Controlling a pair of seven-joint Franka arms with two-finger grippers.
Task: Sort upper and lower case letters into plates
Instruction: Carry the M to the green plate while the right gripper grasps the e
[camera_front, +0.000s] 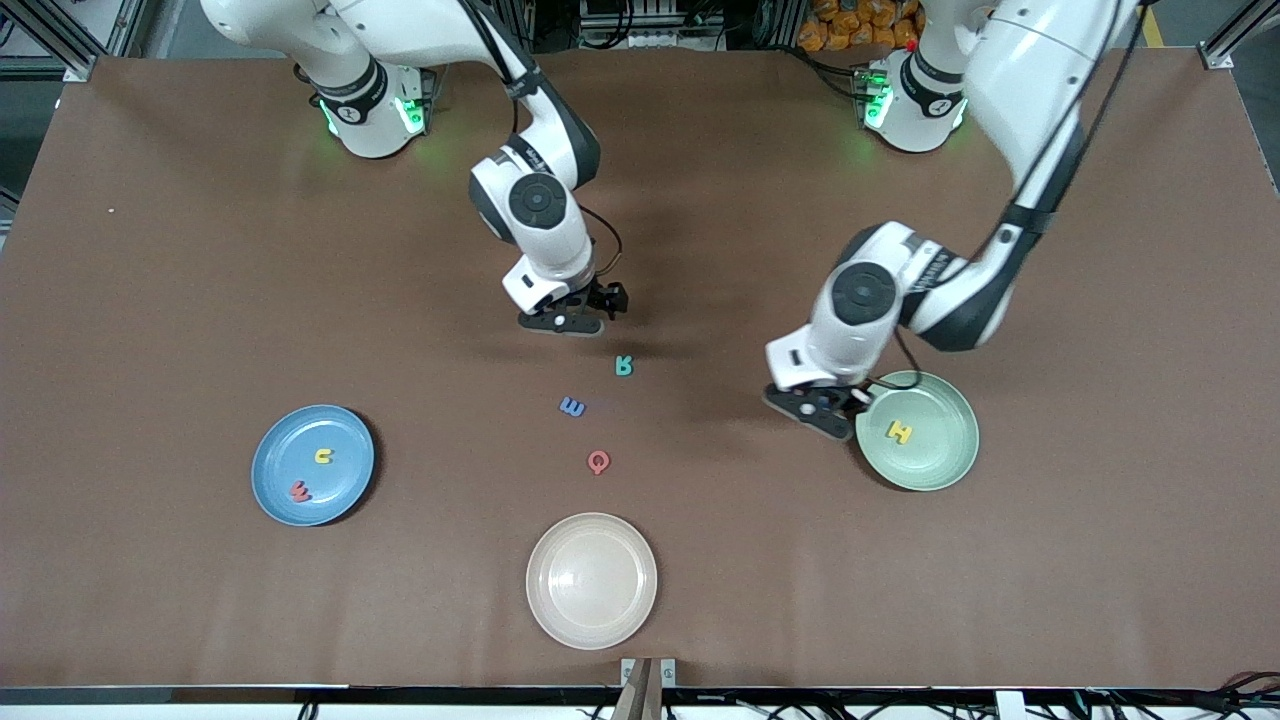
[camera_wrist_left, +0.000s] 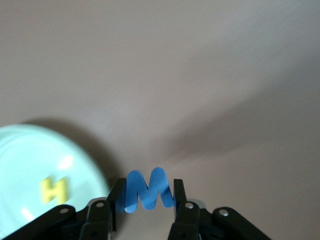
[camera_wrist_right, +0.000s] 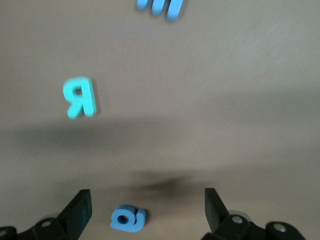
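Three letters are already sorted. The blue plate (camera_front: 312, 465) holds a yellow u (camera_front: 323, 456) and a red w (camera_front: 300, 490), both lower case, and the green plate (camera_front: 917, 431) holds a yellow H (camera_front: 899, 431). A fourth is on its way: the left gripper (camera_front: 832, 402) hangs well above the tabletop (camera_front: 150, 300) at the rim of the green plate on the side toward the cream plate (camera_front: 591, 580), clenched on a blue M (camera_wrist_left: 147, 191) that stands upright between its fingers. By my reading it only needs to shift over the green plate and let go.

Four letters are left on the bare tabletop, all farther from the front camera than the cream plate. The red Q (camera_front: 598, 461) lies closest to that plate, then the blue m (camera_front: 572, 406), then the teal R (camera_front: 623, 366). A small blue a (camera_wrist_right: 128, 218) lies under the right gripper (camera_front: 572, 318), which hovers low above it with its fingers spread wide, holding nothing; it looks set to take this letter next. The cream plate is empty.

The three loose letters above the cream plate lie apart from each other, so each can be pinched without nudging another. The stretches from them to the blue plate and to the green plate are open. The plates sit well inside the tabletop's edges.
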